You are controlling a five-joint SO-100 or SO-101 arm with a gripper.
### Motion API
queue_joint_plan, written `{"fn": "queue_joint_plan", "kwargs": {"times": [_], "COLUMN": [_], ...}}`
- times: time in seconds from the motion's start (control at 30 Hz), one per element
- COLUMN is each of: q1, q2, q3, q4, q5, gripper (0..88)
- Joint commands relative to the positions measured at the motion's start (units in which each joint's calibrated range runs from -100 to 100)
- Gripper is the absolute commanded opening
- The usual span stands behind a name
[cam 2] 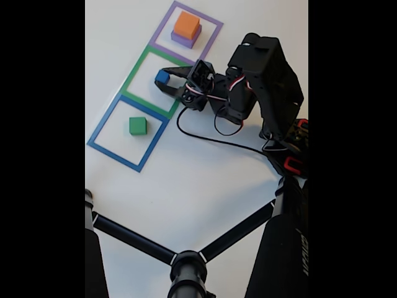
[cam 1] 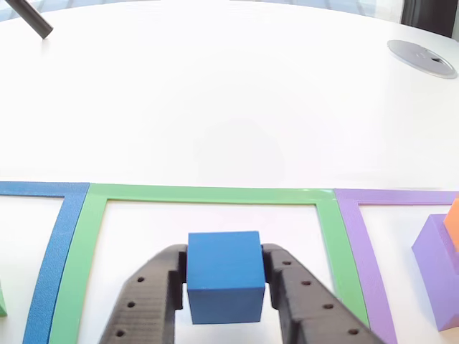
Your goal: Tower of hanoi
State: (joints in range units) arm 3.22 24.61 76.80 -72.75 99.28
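Fingers [cam 1: 224, 287] clamping blue cube [cam 1: 224, 276], seemingly square-on

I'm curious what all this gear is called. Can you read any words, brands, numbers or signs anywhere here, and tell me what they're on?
Pale lettering runs up the black tripod leg at the lower right of the fixed view; it is too blurred to read.
No writing shows on the blue cube in the claw, the green cube, the orange cube, the purple cube under it, or the taped squares.
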Motion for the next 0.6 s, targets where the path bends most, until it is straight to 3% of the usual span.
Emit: {"fn": "queue_joint_plan", "kwargs": {"times": [0.0, 0.17, 0.27, 0.57], "q1": [-0.82, -1.01, -0.92, 0.43], "q2": [-12.13, -26.67, -38.13, -71.24], "q3": [3.01, 6.56, 7.47, -10.62], "q4": [5.38, 15.91, 27.73, 92.27], "q5": [0.72, 0.72, 0.72, 0.72], "gripper": [3.1, 3.1, 2.8, 2.4]}}
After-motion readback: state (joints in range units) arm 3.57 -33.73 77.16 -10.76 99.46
